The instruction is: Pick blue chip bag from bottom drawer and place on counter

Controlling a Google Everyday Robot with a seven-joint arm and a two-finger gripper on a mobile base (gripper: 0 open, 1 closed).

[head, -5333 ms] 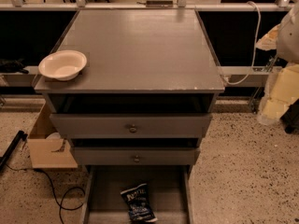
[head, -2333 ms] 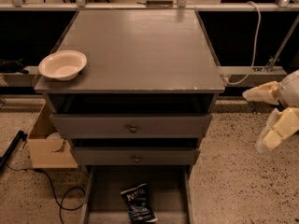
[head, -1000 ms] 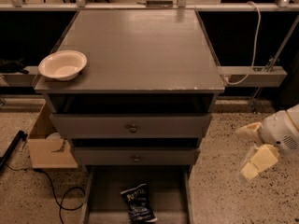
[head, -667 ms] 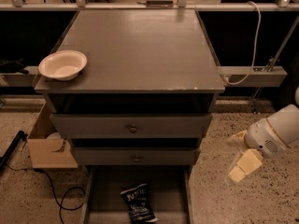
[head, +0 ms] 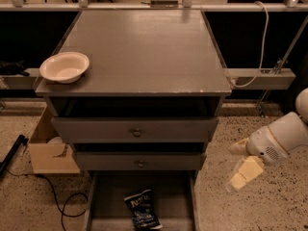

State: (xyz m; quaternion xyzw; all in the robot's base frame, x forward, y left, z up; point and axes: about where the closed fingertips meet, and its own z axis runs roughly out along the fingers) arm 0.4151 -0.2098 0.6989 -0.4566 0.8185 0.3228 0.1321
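Observation:
The blue chip bag [head: 140,209] lies flat in the open bottom drawer [head: 179,196], near the middle of its grey tray. The counter [head: 144,47] is the broad grey top of the cabinet above it. My gripper [head: 239,161] hangs to the right of the cabinet, over the speckled floor, level with the second knobbed drawer. Its two pale fingers [head: 244,173] stand apart and hold nothing. It is to the right of the bag and higher than it.
A white bowl [head: 64,67] sits at the counter's front left corner. The two upper knobbed drawers [head: 136,131] are pulled slightly out. A cardboard box [head: 48,148] and a black cable [head: 60,203] lie on the floor at the left. A rail with a white cord [head: 260,73] runs behind on the right.
My gripper has come down from beside the counter's right edge and moved left, towards the drawer fronts. The bag, bowl and drawers have not moved.

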